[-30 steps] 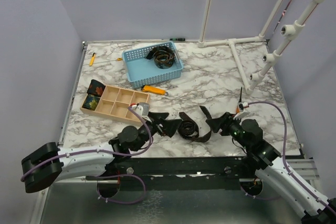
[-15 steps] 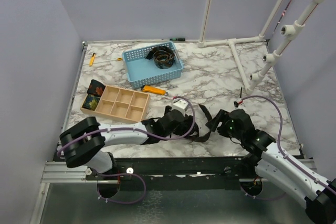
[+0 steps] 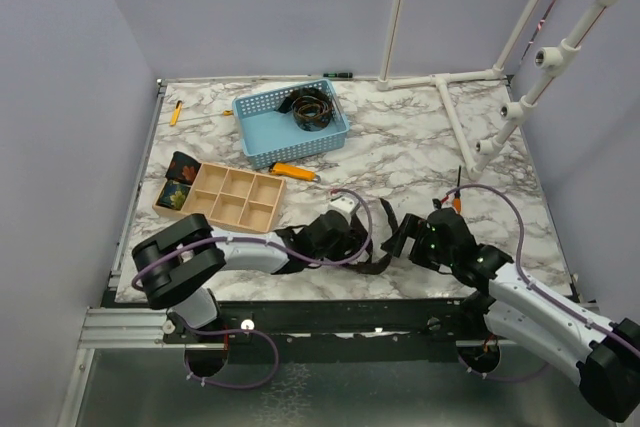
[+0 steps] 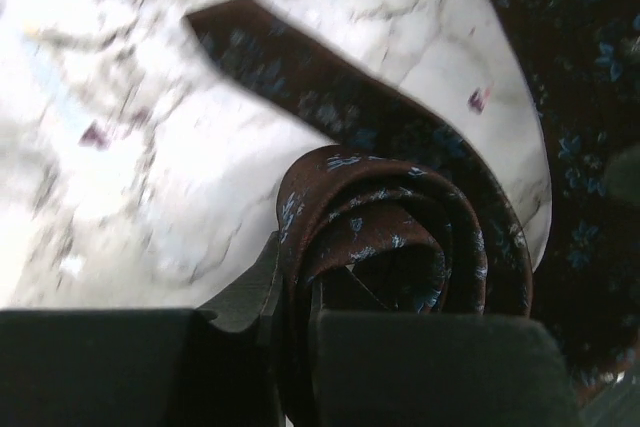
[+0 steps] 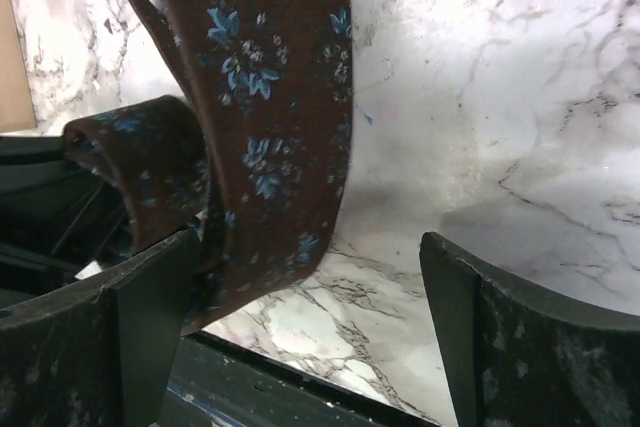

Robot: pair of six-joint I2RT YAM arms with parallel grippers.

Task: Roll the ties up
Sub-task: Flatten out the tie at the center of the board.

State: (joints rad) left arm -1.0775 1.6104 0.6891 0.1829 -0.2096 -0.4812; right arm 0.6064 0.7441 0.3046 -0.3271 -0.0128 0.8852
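Note:
A dark brown tie with small blue flowers lies along the table's front edge (image 3: 388,217). One end is wound into a coil (image 4: 400,237). My left gripper (image 4: 295,322) is shut on the coil's wall, one finger inside the coil and one outside; from above it sits at the table's front centre (image 3: 350,243). The tie's flat strip (image 5: 270,97) runs up past the left finger (image 5: 150,297) of my right gripper (image 5: 310,297). That gripper is open over bare marble, just right of the coil (image 3: 408,239).
A blue basket (image 3: 262,105) at the back holds a rolled tie (image 3: 310,107). A wooden divided tray (image 3: 235,197) has dark coils in its left cells (image 3: 175,193). An orange utility knife lies between them. A white pipe frame (image 3: 455,117) stands back right.
My left arm has swung in from the left to the coil and shut on it. My right gripper has opened, let go of the tie and shifted slightly toward the front.

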